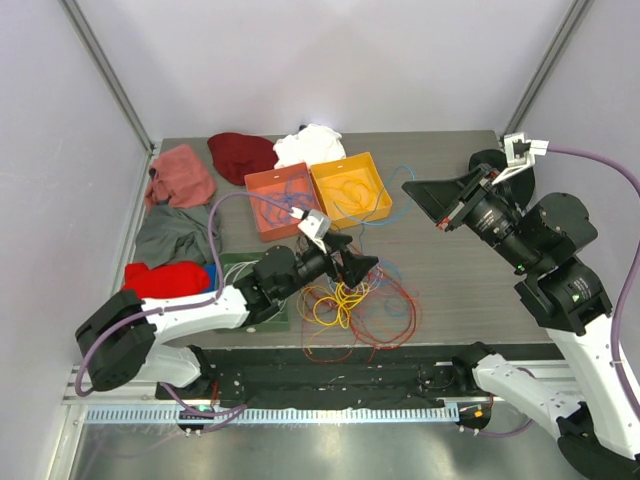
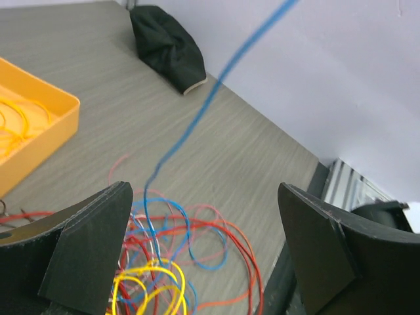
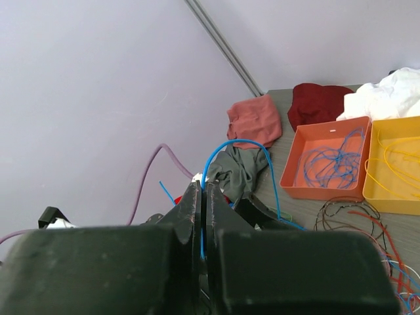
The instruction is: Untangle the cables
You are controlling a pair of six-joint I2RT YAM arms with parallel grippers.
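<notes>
The grey wood-grain table (image 1: pixel 470 280) carries a row of crumpled cloths along its far and left sides: a white cloth (image 1: pixel 310 145), a dark red cloth (image 1: pixel 242 153), a pink cloth (image 1: pixel 182 175), a grey cloth (image 1: pixel 175 232) and a bright red cloth (image 1: pixel 165 277). Just in front of them sit an orange tray (image 1: pixel 252 205) holding blue wire and, touching it, a yellow tray (image 1: pixel 383 185) holding yellow wire. The cables (image 1: pixel 355 305) lie in a red, yellow and blue tangle near the front edge. The left gripper (image 2: pixel 203 223) hangs over them, its claw spread wide and holding nothing. The right gripper (image 3: pixel 202 190), raised well apart, pinches one blue cable (image 2: pixel 210 98), which runs slack down into the tangle.
</notes>
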